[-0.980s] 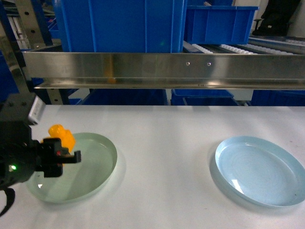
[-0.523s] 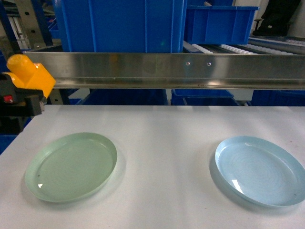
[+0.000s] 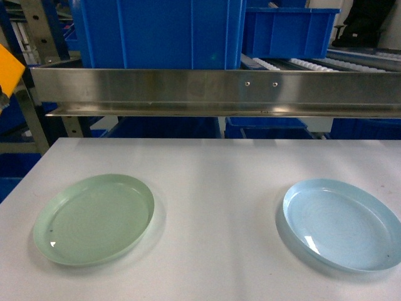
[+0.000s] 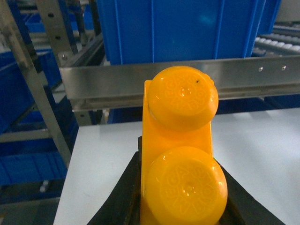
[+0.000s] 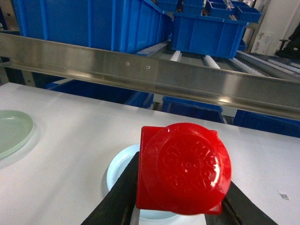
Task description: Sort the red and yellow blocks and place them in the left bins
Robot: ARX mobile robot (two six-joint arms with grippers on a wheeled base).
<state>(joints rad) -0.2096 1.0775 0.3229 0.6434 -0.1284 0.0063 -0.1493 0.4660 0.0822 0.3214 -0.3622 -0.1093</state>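
The yellow block (image 4: 180, 150), two studs facing the camera, fills the left wrist view, with my left gripper (image 4: 180, 192) shut on it between black fingers (image 4: 119, 201). In the head view only a corner of this yellow block (image 3: 9, 66) shows at the far left edge, level with the steel rail. The red block (image 5: 183, 168), one round stud, is held in my right gripper (image 5: 180, 199), shut on it above the pale blue plate (image 5: 117, 171). A large blue bin (image 3: 156, 31) stands behind the rail at upper left, also seen as the blue bin (image 4: 183, 28) ahead of the left wrist.
A steel rail (image 3: 219, 91) runs across in front of the shelf. A pale green plate (image 3: 94, 216) and a pale blue plate (image 3: 341, 222) lie on the white table (image 3: 213, 188). A smaller blue crate (image 3: 288, 28) sits on rollers (image 3: 313, 64) at upper right.
My left gripper has carried the yellow block up from over the green plate and out to the left, almost leaving the head view.
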